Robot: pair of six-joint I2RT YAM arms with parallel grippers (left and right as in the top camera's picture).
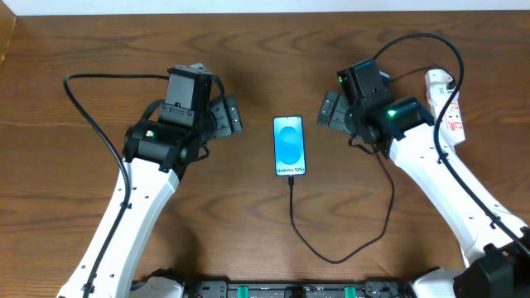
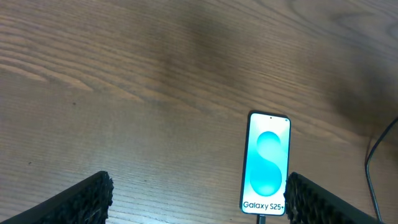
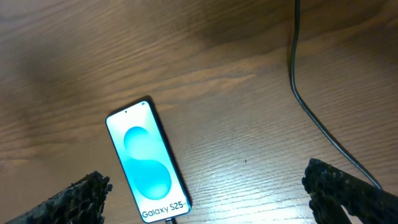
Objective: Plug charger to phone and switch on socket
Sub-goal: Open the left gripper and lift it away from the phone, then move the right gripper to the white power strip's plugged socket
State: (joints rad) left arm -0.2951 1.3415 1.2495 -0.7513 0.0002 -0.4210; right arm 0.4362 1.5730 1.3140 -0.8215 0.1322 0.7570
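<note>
Overhead, phone (image 1: 289,146) between left claw (image 1: 230,116) and right claw (image 1: 329,112), touching neither

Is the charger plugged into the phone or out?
In, as far as shows: the tip of the charger meets the bottom edge of the phone with no gap in the overhead view.

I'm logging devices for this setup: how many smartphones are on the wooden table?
1. The slim blue-screened, black-edged smartphone lies face-up mid-way across the brown wooden table, with a thin black cable reaching its bottom edge. The arms could hide another.
</note>
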